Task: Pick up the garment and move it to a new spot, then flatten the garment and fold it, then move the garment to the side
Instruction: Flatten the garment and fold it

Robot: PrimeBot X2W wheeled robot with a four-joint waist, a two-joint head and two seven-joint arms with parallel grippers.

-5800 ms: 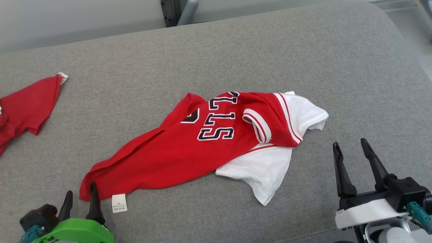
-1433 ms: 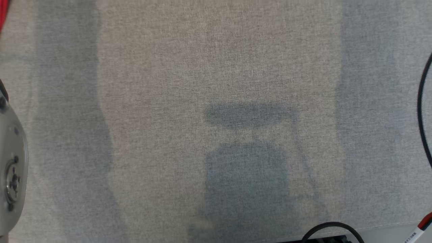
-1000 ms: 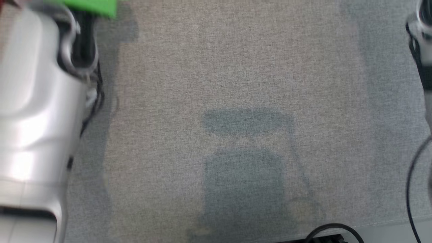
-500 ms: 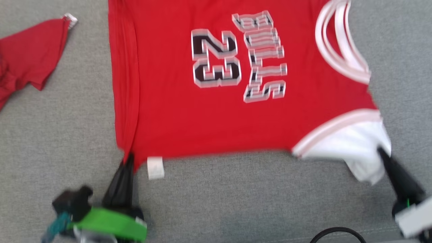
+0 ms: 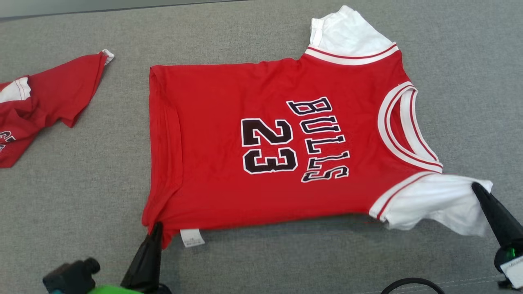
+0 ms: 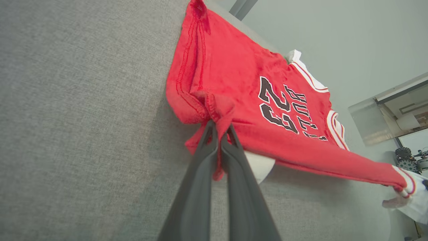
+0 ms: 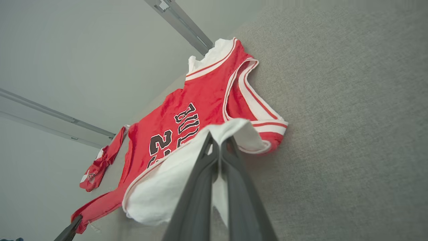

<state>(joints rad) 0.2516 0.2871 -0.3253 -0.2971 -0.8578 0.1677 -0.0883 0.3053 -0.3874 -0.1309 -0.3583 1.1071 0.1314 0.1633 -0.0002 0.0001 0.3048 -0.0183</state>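
The grey upholstered bench [image 5: 286, 261] is carrying the garment [image 5: 204, 179], a red jersey lying spread face up across its middle. Its long axis is running left to right, hem toward the robot's left and collar toward its right. A second red garment [image 5: 53, 98] is lying crumpled well apart at the far left. The right pincer [image 5: 479, 191] is pinching the near white sleeve [image 5: 433, 200], fingers pressed together. The left pincer [image 5: 157, 229] is gripping the near hem corner likewise. The near edge is hanging slightly lifted between them, so folding is probably calling for carrying it toward the far side. A white label [image 5: 192, 237] is dangling just beside the left pincer.
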